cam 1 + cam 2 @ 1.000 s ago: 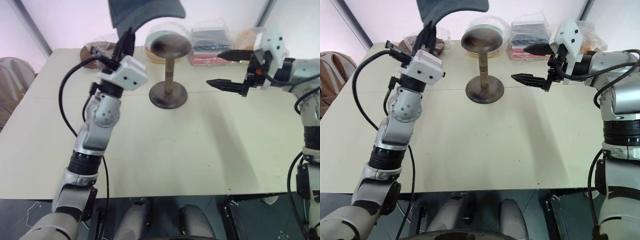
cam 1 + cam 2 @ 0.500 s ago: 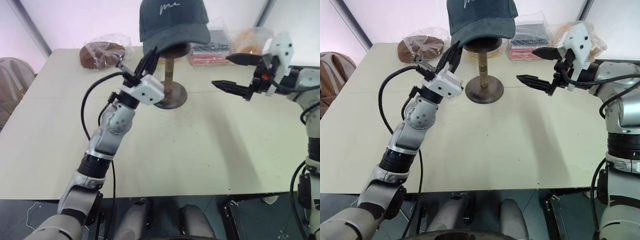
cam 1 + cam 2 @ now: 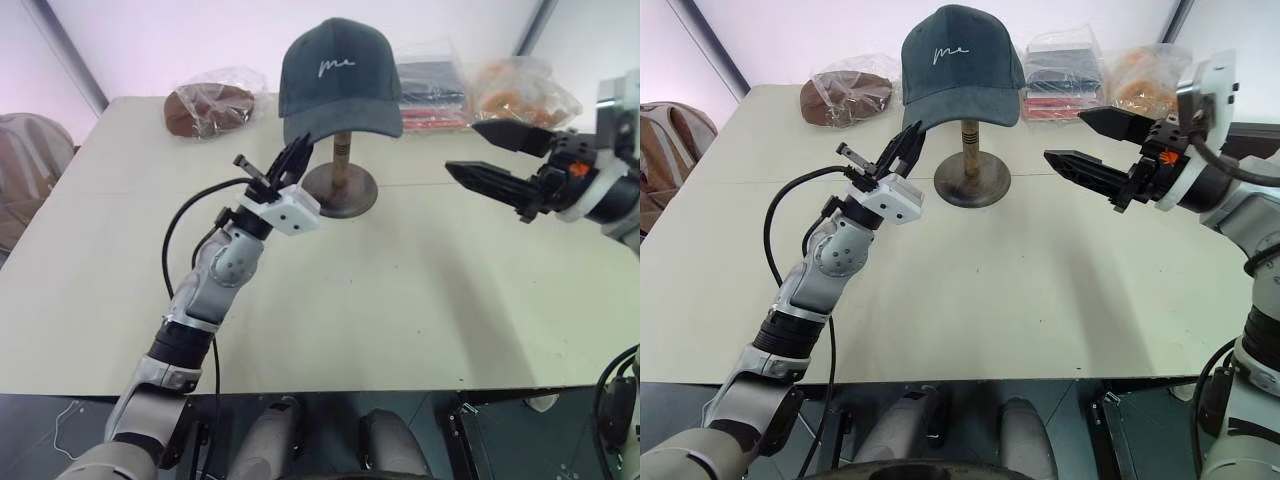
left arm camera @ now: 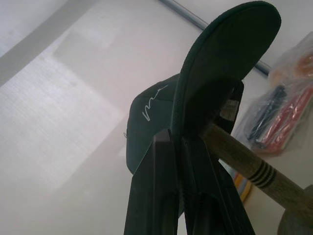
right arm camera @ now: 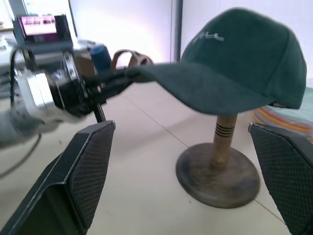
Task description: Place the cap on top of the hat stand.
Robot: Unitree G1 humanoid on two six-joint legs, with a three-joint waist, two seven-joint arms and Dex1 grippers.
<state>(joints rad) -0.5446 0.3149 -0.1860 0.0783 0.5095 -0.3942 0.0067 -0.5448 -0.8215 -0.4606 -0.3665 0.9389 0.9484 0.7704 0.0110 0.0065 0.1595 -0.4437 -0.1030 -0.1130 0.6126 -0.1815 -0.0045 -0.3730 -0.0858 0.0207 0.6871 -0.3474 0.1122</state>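
Note:
The dark green cap (image 3: 340,75) with white script on its front sits over the top of the hat stand, hiding the top disc. The stand's stem (image 3: 341,160) and round base (image 3: 340,190) show below it at the table's far middle. My left gripper (image 3: 298,150) reaches up from the near left and is shut on the front edge of the cap's brim (image 4: 220,63); its fingers (image 4: 161,186) pinch the brim edge beside the stem (image 4: 244,156). To the right of the stand my right gripper (image 3: 462,147) stands open, apart from the cap, with nothing between its fingers.
A brown hat in a clear bag (image 3: 205,105) lies at the table's back left. More bagged items (image 3: 430,85) and an orange bagged one (image 3: 520,85) lie along the back right. The cream table (image 3: 400,300) stretches toward its near edge.
My left gripper has come down and to the right with the cap, from above the stand to resting over its top. The right gripper has drawn back, away from the stand.

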